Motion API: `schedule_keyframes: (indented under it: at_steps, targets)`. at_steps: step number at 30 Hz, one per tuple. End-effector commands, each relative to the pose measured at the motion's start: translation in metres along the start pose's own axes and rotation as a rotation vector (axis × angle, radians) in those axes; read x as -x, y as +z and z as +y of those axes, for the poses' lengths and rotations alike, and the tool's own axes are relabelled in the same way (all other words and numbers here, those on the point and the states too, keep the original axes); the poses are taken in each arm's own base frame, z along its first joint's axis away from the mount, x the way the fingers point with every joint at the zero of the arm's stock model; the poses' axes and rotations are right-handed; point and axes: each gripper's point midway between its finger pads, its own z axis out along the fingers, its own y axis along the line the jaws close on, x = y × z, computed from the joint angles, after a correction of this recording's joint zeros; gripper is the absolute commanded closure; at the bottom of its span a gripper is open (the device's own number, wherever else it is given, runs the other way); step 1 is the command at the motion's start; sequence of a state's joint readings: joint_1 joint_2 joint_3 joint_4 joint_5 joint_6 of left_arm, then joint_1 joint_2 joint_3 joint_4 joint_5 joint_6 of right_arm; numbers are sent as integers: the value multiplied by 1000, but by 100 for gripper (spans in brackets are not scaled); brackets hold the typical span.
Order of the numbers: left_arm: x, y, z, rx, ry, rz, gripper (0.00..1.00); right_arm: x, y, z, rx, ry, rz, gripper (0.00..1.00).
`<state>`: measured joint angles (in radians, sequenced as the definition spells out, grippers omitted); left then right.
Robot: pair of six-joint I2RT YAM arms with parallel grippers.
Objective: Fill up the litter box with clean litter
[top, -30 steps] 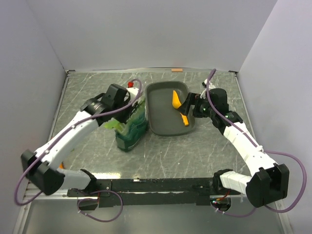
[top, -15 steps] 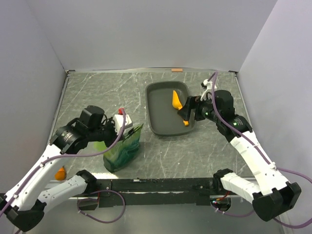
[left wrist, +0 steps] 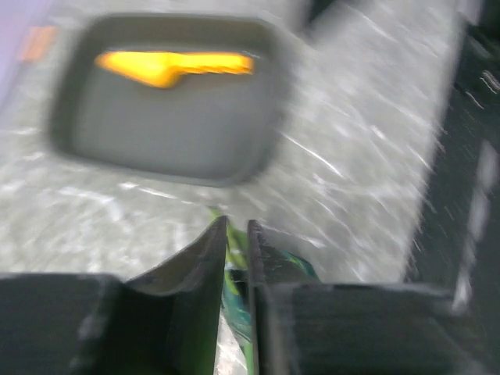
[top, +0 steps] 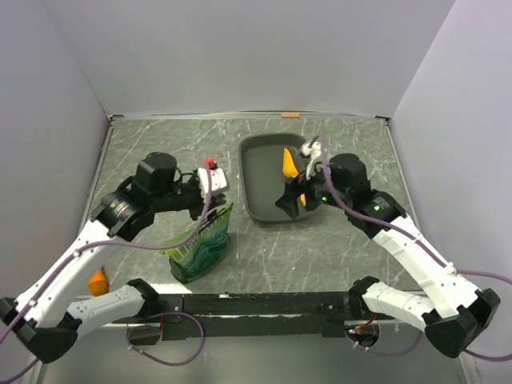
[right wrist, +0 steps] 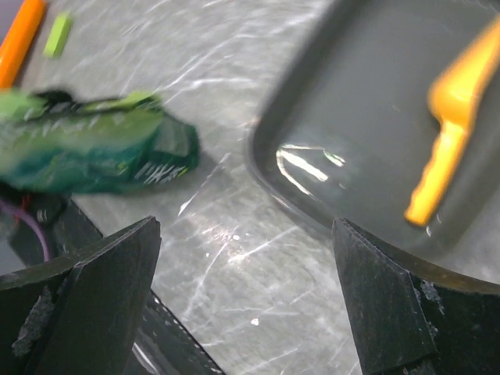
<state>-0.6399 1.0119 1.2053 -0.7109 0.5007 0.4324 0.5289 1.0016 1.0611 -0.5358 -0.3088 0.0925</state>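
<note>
Two arms reach over a grey marbled tabletop (top: 144, 144) in the overhead view. The litter box (top: 260, 180), a dark grey shallow tray, lies at the far middle, a little to the right, with an orange scoop (top: 289, 162) in its far right part. The right hand (top: 286, 204) hangs over the box's near right rim. The left hand (top: 213, 181) is left of the box and apart from it, above a green bag (top: 200, 244) that lies on the tabletop nearer the bases. An orange object (top: 97, 280) shows at the near left, partly behind the left arm.

From the left wrist, where the picture is blurred, the litter box fills the upper part with the scoop lying across its far end. The two dark fingers (left wrist: 205, 273) stand close, with only a thin slit between them, and the bag's green shows in that slit. Whether they pinch the bag cannot be told.

From the right wrist, the fingers (right wrist: 109, 289) are spread wide with only bare tabletop between them. One corner of the litter box, with the scoop inside, sits at the upper right. The green bag lies on its side at the left, well apart from the box, and a small green scrap (right wrist: 56, 35) lies beyond it.
</note>
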Motion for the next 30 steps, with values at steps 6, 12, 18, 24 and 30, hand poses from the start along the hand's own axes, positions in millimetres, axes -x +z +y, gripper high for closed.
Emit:
schedule_keyframes:
  at_steps: [6, 12, 18, 24, 30]
  targets:
    - [27, -91, 94, 801, -450, -203, 45, 22, 18, 87, 342, -481, -120, 4]
    - [-21, -90, 90, 933, -770, -87, 38, 29, 15, 133, 558, -768, -235, 3]
    - [-59, -82, 87, 1036, -941, -77, 21, 37, 26, 161, 689, -935, -206, 2]
    - [-84, -88, 96, 1187, -986, -55, 1, 38, 53, 176, 767, -999, -143, 4]
    - [-103, -104, 101, 1355, -1036, -41, 3, 21, 81, 182, 818, -1016, -63, 6]
